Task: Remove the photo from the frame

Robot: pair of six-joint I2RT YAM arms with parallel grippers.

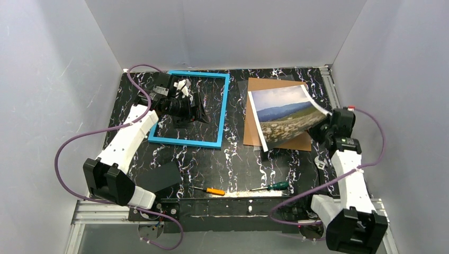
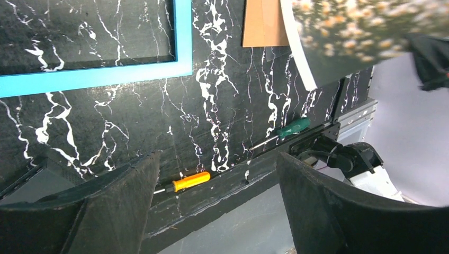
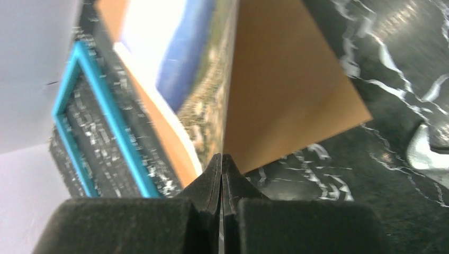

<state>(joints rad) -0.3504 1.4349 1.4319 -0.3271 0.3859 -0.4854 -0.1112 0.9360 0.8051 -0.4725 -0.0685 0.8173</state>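
Basically the photo [image 1: 288, 114] is out of the frame [image 1: 225, 106]: it hangs bowed over the brown backing board [image 1: 265, 87] on the right of the counter [image 1: 233, 164], right edge raised, left edge low by the board; we cannot tell if it touches

Right gripper [image 3: 221, 169] is pressed together on the photo's right edge, a thin bite near one corner

Risks as we judge them:
- so little paper in the pinch, the sheet could slip out or kink at the grip if the wrist twists
- a low left edge could catch the board and drag it, or fold the print under
- swinging toward the near edge puts it over the orange screwdriver [image 1: 214, 191] and green screwdriver [image 1: 278, 186]

Left gripper [image 2: 217, 164] is spread and holding nothing, over the frame, well apart from the photo, so we expect no clash there
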